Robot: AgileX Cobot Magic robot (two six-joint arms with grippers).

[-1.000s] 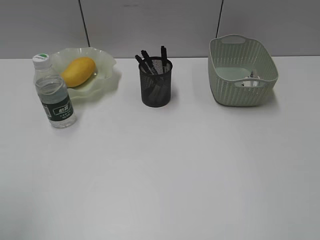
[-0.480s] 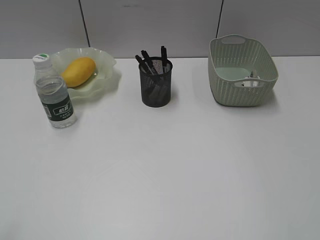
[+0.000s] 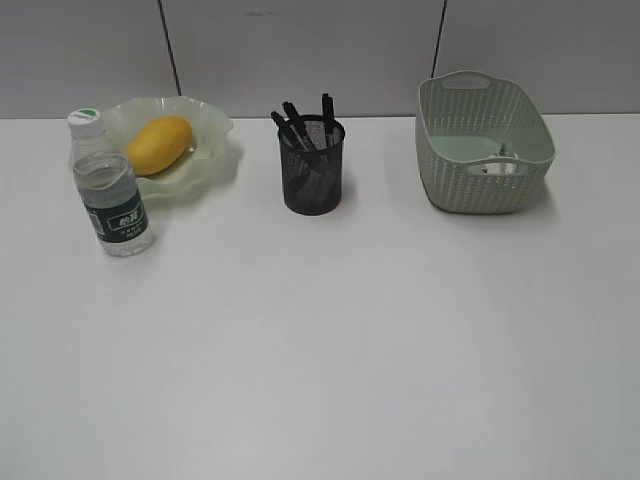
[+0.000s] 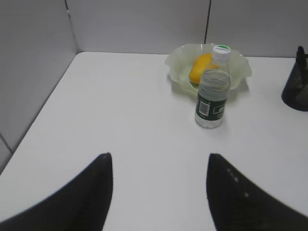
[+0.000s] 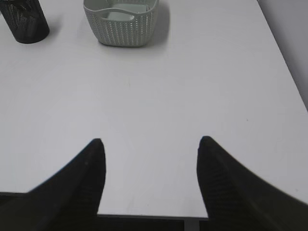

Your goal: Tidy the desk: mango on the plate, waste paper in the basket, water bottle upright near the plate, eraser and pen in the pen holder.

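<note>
Bench (image 3: 330,340) white, flat, carries everything along its far edge by the grey wall. Basket (image 3: 485,145) far right, sage green woven look, upright; a bit of crumpled waste paper (image 3: 497,166) shows inside at its near end, mostly hidden by the wall. Plate (image 3: 205,150) far left, ruffled pale green, with the mango (image 3: 158,142) lying in it, yellow-orange, long axis slanted. Pen holder (image 3: 312,165) between plate and basket, black mesh, upright, dark pens (image 3: 300,125) sticking out tilted left; eraser not visible, cannot tell if inside. Water bottle (image 3: 108,190) upright, white cap up, green label, just in front of the plate's left side, overlapping its rim in view. Left claw (image 4: 159,190) released, jaws spread, nothing between them, over bare bench well short of the bottle. Right claw (image 5: 150,180) released too, jaws apart, empty, near the bench's front edge, well apart from the basket.
</note>
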